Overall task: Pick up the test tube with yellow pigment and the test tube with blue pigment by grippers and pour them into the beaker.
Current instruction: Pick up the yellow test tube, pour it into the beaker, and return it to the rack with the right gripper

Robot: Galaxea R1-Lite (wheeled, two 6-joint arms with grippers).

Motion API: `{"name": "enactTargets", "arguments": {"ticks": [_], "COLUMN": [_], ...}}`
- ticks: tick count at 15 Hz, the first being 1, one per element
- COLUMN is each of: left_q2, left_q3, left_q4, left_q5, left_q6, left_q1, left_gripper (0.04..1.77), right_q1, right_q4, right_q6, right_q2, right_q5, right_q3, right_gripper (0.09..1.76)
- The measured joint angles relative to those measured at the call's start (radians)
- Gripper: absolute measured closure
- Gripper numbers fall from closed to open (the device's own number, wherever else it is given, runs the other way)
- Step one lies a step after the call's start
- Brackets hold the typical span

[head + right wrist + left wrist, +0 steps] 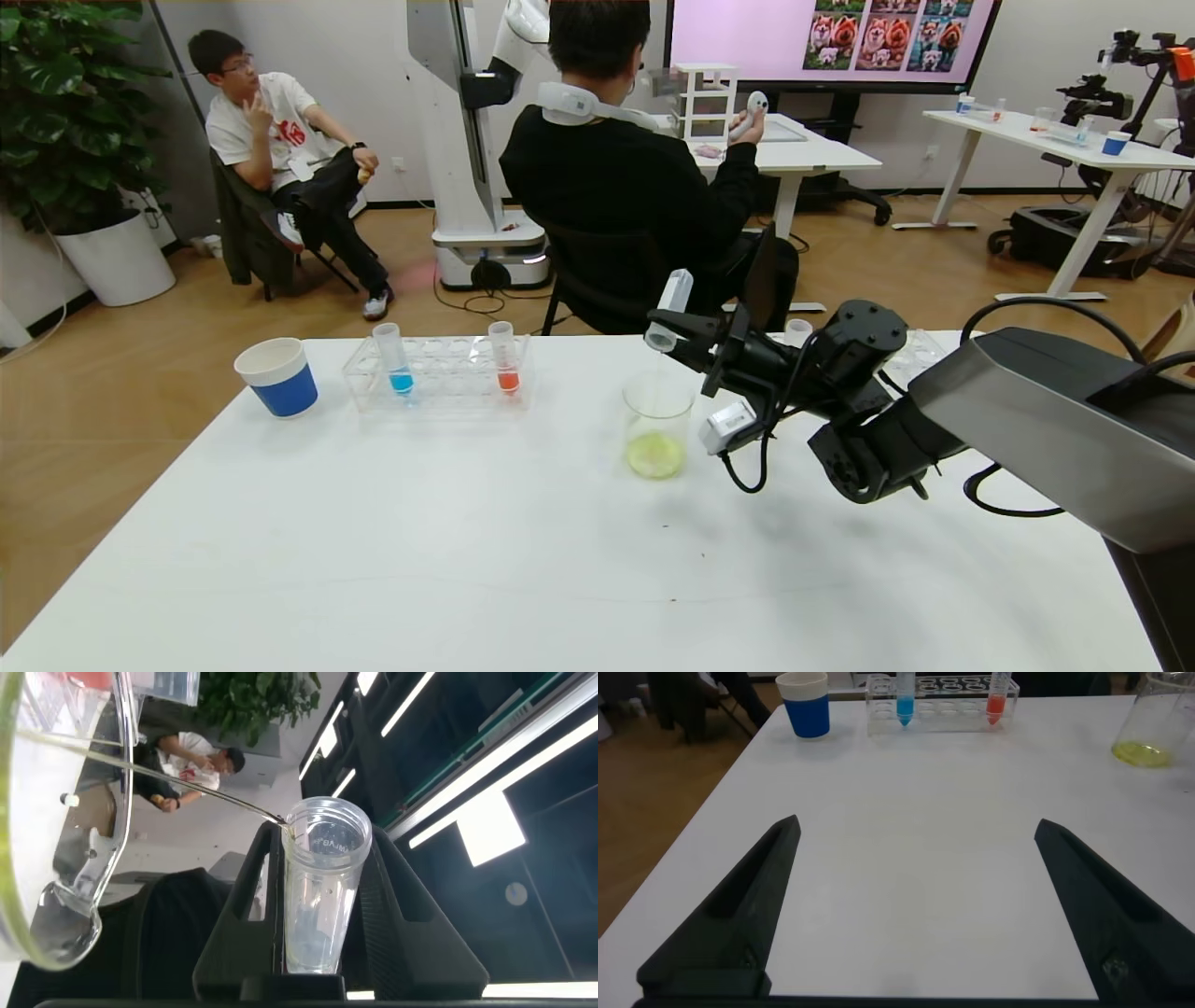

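Nearest, right gripper (674,329) clamped on the tipped, emptied test tube with yellow pigment (668,309), mouth down over the beaker (657,425) holding yellow liquid on the white desk (467,560). Left gripper (915,905) spread wide above bare desk. Farther left: rack (439,373) with test tube with blue pigment (392,359) and orange-red tube (504,357), blue cup (277,376) beside. No readable writing.
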Motion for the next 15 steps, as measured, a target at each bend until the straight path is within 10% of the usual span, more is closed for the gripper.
{"name": "enactTargets", "arguments": {"ticks": [7,15], "left_q2": [0.0,0.0], "left_q3": [0.0,0.0], "left_q4": [0.0,0.0], "left_q5": [0.0,0.0], "left_q6": [0.0,0.0], "left_q1": [0.0,0.0], "left_gripper": [0.06,0.06], "right_q1": [0.011,-0.041], "right_q4": [0.0,-0.053], "right_q6": [0.018,0.675], "right_q2": [-0.003,-0.187], "right_q5": [-0.009,-0.227], "right_q3": [0.013,0.034], "right_gripper": [1.35,1.35]}}
